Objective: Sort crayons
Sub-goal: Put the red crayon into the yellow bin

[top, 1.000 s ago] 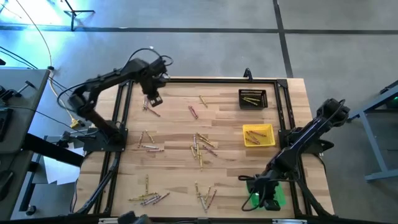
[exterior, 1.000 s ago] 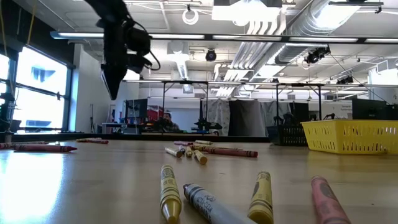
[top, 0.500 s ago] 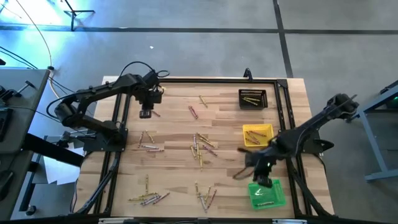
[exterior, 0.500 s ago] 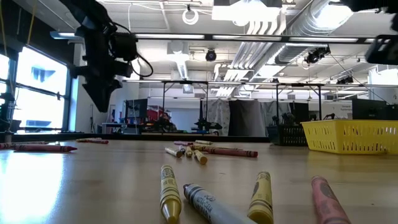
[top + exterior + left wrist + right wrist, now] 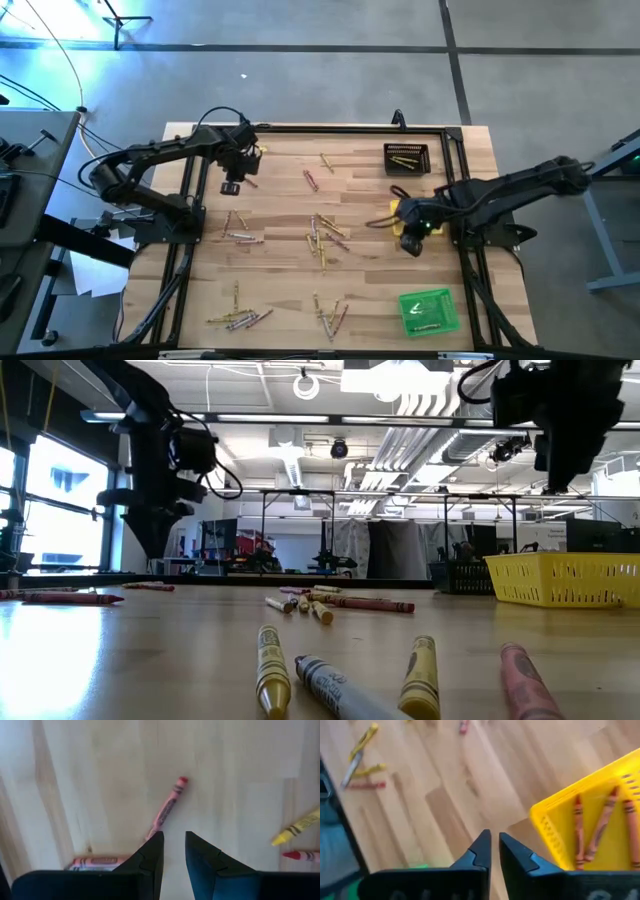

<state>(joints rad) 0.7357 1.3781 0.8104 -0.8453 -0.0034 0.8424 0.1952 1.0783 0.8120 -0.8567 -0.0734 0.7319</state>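
Many crayons lie loose on the wooden table in small groups, one in the middle [image 5: 322, 236] and others near the front edge [image 5: 240, 319]. My left gripper [image 5: 231, 186] hangs at the far left, pointing down, open by a narrow gap. A pink crayon [image 5: 167, 810] lies flat just beyond its tips and another [image 5: 97, 862] beside them. My right gripper [image 5: 492, 840], slightly open and empty, hangs over bare wood beside the yellow tray [image 5: 555, 822], which holds orange-red crayons [image 5: 600, 827].
A black tray [image 5: 407, 158] with crayons stands at the far right, the yellow tray [image 5: 425, 208] in front of it, and a green tray [image 5: 430, 310] at the near right corner. A dark frame [image 5: 190, 200] borders the table. Bare wood lies between the crayon groups.
My left gripper has sunk toward the table at the far left and rolled about its own axis. My right gripper has left the green tray, risen, and swung toward the far edge to the yellow tray's near corner.
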